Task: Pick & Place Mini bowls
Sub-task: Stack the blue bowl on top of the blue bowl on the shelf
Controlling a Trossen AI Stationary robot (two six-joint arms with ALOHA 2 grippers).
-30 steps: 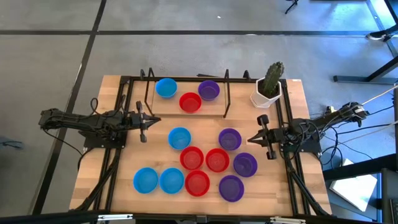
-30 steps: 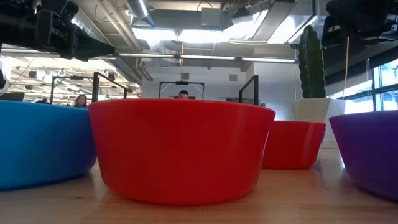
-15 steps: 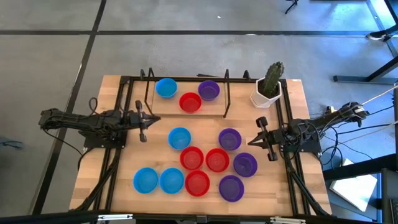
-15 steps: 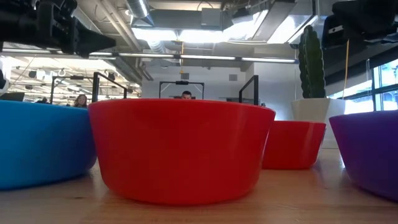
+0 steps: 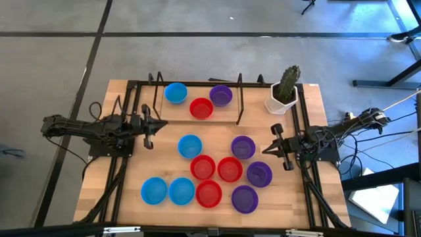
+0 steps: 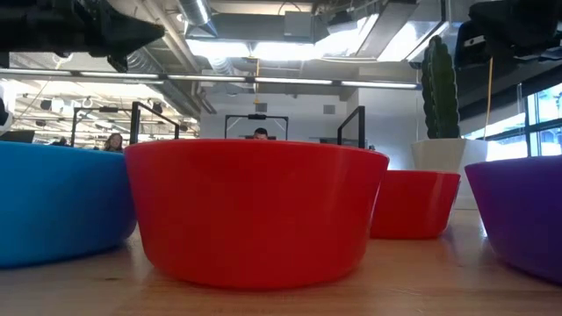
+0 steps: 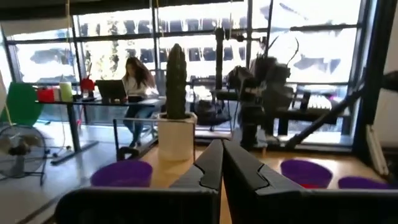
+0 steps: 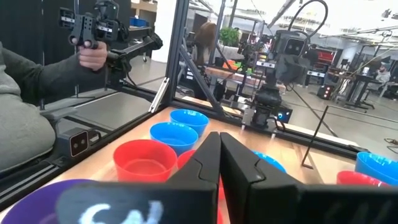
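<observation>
On the wooden desk (image 5: 131, 184), nine mini bowls (image 5: 216, 172) lie in a loose cluster toward the near half: three blue, three red and three purple. Three more, one blue, one red and one purple, sit together at the far edge inside a black wire frame (image 5: 197, 85). A white pot with a cactus (image 5: 285, 92) stands at the far right corner. The left gripper (image 5: 148, 126) hangs over the left side with its fingers pressed together and empty. The right gripper (image 5: 270, 148) hangs near a purple bowl, fingers likewise closed on nothing.
</observation>
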